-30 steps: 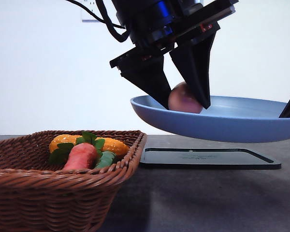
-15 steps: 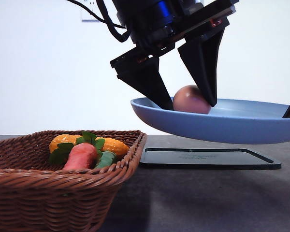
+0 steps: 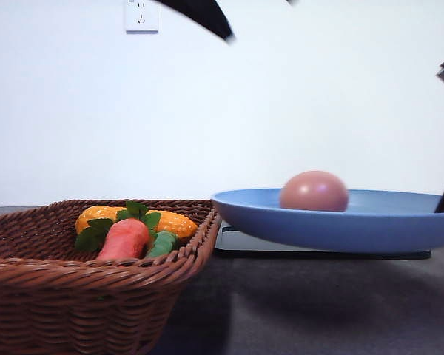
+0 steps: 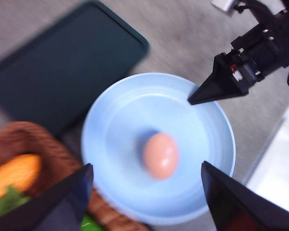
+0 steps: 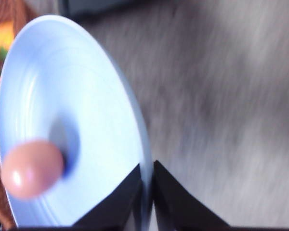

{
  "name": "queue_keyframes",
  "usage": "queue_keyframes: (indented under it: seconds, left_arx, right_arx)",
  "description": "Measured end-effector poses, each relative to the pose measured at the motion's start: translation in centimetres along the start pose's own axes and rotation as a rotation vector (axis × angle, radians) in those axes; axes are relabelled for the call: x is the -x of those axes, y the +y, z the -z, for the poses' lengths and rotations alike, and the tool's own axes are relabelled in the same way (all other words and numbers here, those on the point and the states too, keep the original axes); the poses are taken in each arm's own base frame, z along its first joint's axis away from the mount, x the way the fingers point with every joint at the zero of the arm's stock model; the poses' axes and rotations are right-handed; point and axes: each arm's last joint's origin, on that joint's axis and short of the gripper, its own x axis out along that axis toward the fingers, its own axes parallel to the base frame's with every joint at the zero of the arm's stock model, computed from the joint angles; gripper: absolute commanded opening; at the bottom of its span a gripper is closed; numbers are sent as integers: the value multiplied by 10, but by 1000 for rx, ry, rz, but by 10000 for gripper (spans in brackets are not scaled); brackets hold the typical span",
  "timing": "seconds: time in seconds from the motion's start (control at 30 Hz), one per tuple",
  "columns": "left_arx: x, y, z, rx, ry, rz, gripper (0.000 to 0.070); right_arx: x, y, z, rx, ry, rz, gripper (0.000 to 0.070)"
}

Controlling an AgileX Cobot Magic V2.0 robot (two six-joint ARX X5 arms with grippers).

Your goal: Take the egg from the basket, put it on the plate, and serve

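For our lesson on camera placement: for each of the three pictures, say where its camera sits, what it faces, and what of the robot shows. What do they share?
Front view: low, at table height, facing the basket, the wall.
Left wrist view: above, looking down; open left tool, right tool on the rim.
Right wrist view: at the plate's edge; right tool pinches it.
Shared: egg on plate.

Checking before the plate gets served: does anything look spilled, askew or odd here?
Nothing stands out. The egg sits intact inside the blue plate, which the right gripper holds about level by its rim. The left gripper is open above it.
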Motion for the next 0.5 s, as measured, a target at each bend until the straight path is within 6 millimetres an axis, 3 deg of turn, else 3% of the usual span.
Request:
queue_keyframes:
  seconds: [0.33,0.5]
  left_arx:
    - [116,22,16,46,-283,-134,455]
    - [151,26,31,64,-368,-196,455]
  right_arx:
    - [-9,2,-93,46,-53,21,0]
    - [-29,-5,-133,43,-50,42,0]
